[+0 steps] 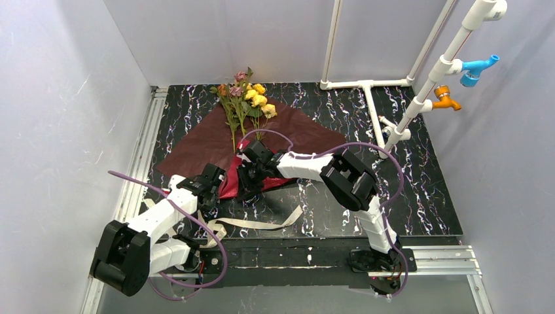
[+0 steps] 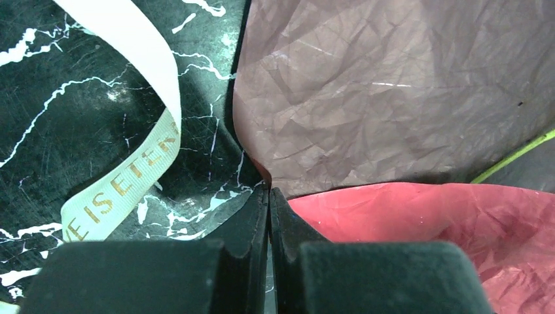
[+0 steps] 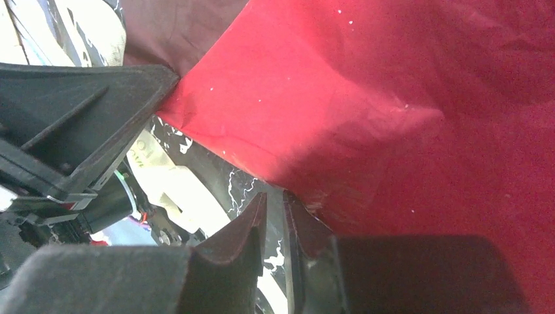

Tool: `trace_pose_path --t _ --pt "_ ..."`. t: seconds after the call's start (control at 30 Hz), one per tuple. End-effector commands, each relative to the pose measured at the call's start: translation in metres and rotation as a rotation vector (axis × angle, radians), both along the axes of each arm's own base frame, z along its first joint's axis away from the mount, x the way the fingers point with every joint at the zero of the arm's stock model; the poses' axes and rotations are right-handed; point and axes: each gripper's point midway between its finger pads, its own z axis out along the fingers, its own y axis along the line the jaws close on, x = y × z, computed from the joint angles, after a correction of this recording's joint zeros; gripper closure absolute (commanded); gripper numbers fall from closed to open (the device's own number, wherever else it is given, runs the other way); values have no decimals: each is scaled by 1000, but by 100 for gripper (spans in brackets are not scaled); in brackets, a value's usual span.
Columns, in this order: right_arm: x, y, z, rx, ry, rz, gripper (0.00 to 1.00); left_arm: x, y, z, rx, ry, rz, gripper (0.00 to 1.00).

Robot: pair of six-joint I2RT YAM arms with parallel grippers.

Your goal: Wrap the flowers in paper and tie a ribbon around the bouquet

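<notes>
Top external view: the paper (image 1: 294, 134) lies spread on the table (image 1: 419, 196), its long axis running left to right, with the flowers (image 1: 247, 95) on its far part. Their stems run near to far, blooms at the far end and cut ends pointing near, so a fold from the near side would cover the stems. The paper's near corner is turned up, showing a brighter red underside, and both arms meet there. The left end effector (image 2: 268, 193) is pressed together on the paper's edge, seemingly to carry that corner over the stems. The right end effector (image 3: 275, 206) stands a slit apart, table showing through the gap, with the paper's edge at its tips, probably ready to take the fold. The ribbon (image 2: 124, 180) lies loose on the near table, just beside the fold.
</notes>
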Motion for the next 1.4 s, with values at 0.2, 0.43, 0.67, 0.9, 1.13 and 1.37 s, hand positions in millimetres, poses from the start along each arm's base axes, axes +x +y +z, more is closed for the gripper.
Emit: trace_pose_path --t 0.2,0.43,0.67,0.9,1.13,1.37 --pt "12 19 20 35 -18 10 77 -1 10 16 69 4 -49 100" --pt "8 31 44 108 27 46 77 -2 9 14 74 15 -59 100" --pt "3 33 38 133 88 50 78 -2 9 11 81 36 -71 100" --pt "7 32 38 144 103 33 75 -6 10 3 86 61 -70 100" --pt "15 25 -9 37 107 -6 78 -5 10 6 83 45 -74 100" --pt "16 14 -41 -44 107 -21 81 3 4 20 81 12 -134 100"
